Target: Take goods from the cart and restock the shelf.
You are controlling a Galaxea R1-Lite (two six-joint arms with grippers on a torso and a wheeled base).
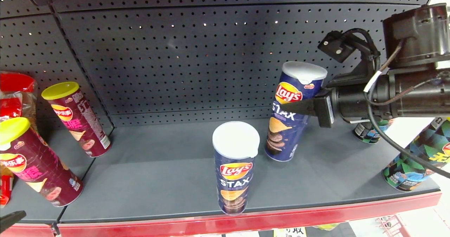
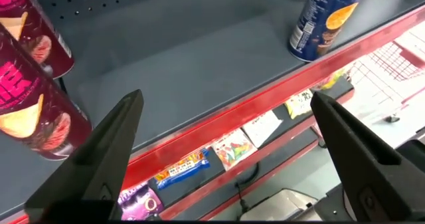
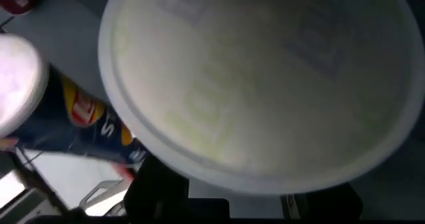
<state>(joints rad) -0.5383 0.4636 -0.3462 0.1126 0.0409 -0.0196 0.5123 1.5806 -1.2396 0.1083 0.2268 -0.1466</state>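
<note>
The right gripper (image 1: pixel 294 107) is clamped on a blue chip can (image 1: pixel 283 136), its fingers crossing the tube's upper half just below the white lid (image 3: pixel 265 78). The can is tilted, its top leaning toward the arm and its foot low over the rear of the shelf (image 1: pixel 158 173); whether the foot touches the board cannot be told. A second blue can (image 1: pixel 235 166) stands upright near the red front lip (image 1: pixel 246 223), just beside the held one and in front of it. The can is probably light, a thin-walled paperboard tube with brittle chips inside, so it likely calls for a modest squeeze: enough that the glossy wrap does not slide, not so much that the wall dents. A hold across the middle of the tube should steady it best. The present hold is high, which may let the foot swing as it is stood up. Being tall and narrow, it will likely tip at a nudge, and so would its neighbour. The left gripper (image 2: pixel 227 98) hangs with fingers spread wide and nothing between them, off the shelf's front edge near two maroon cans (image 1: pixel 79 119).
</note>
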